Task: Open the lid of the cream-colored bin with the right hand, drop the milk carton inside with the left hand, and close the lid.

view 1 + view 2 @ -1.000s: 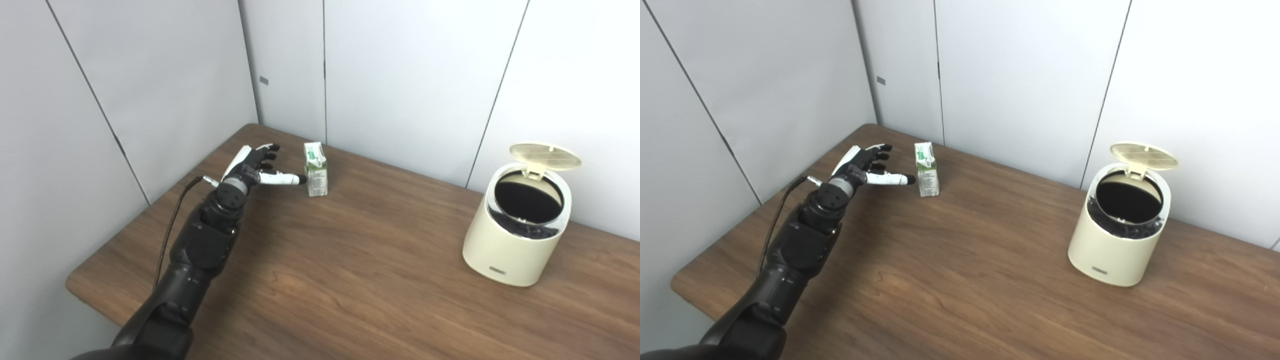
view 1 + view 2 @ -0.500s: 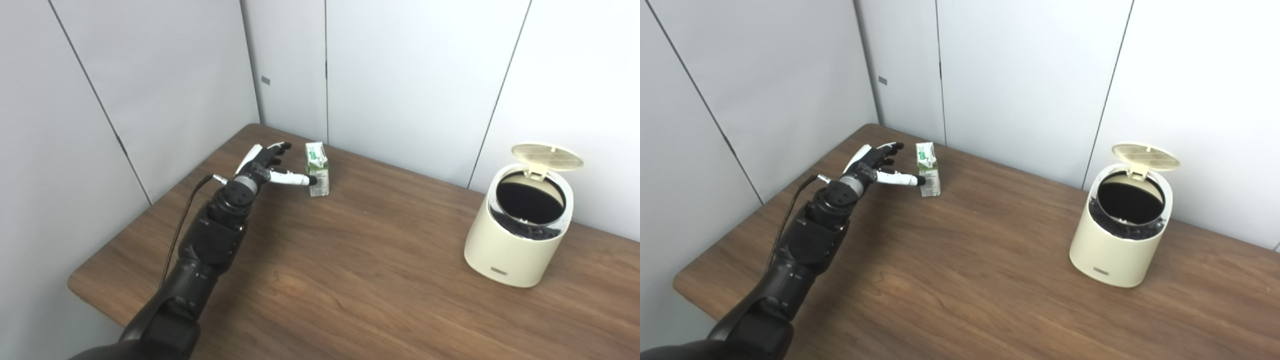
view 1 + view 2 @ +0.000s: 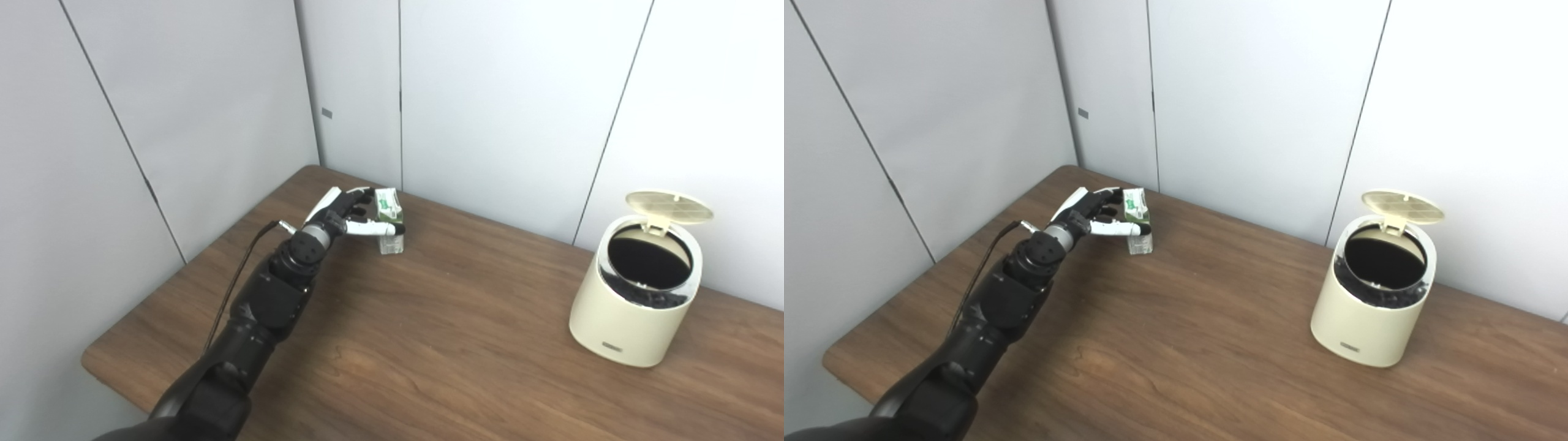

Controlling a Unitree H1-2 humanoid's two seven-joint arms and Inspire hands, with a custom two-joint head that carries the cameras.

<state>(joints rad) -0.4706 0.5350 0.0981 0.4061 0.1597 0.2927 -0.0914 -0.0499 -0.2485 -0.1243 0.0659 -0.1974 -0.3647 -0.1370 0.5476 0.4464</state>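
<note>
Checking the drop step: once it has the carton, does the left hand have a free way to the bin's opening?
Probably yes: the lid stands open, and bare table lies between the left hand and the cream-colored bin.

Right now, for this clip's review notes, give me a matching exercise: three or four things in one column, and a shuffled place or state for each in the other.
Things:
1. small green-and-white milk carton
2. round cream-colored bin
3. ribbed cream lid
4. left hand

Places or states:
A. tipped up, opening uncovered
B. far left of the table, between thumb and fingers
C. right side of the table
D. open, fingers reaching around the carton

Pairs: 1-B, 2-C, 3-A, 4-D
</note>
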